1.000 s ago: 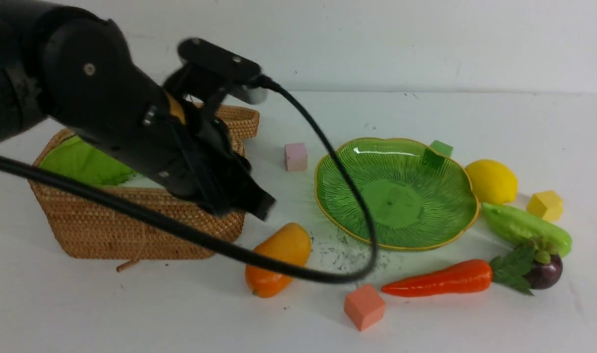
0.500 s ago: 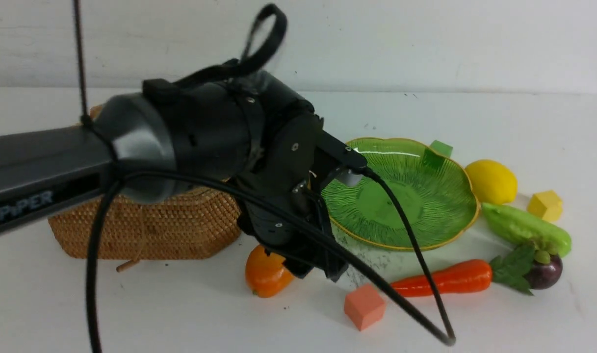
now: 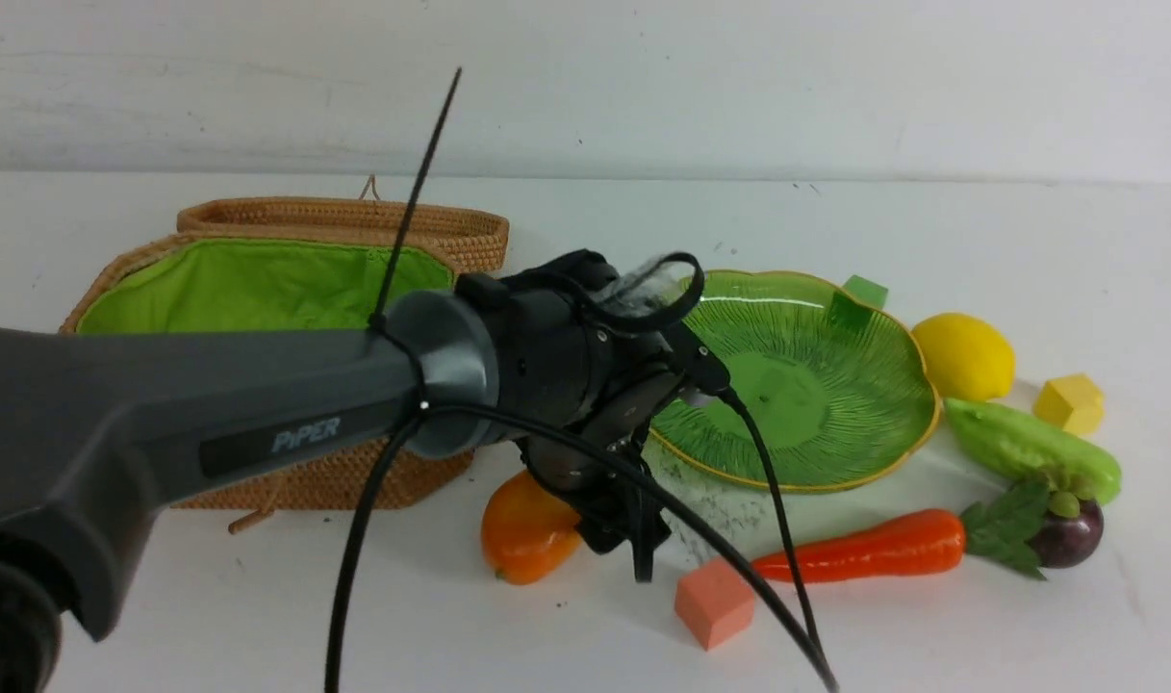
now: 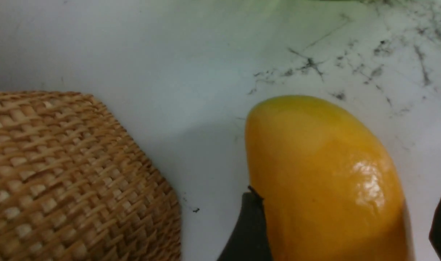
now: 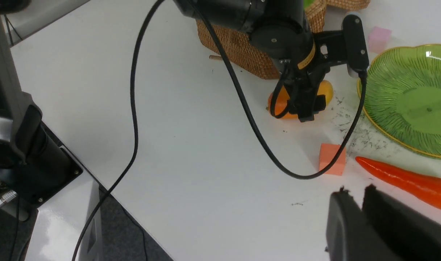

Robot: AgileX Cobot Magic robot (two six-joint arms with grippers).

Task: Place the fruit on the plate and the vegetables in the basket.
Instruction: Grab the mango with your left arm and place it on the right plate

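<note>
White tabletop beside the basket: our left gripper, fingers spread, straddles the mango; we should centre, then close gently. Right gripper: fingers together, empty.

Setting: robotics laboratory bench. Indicators: bare white tabletop against a plain white wall; black arm labelled PIPER, with exposed cabling; bolted black mounting base at the table edge; plastic carrot and orange foam cube on the surface.
</note>
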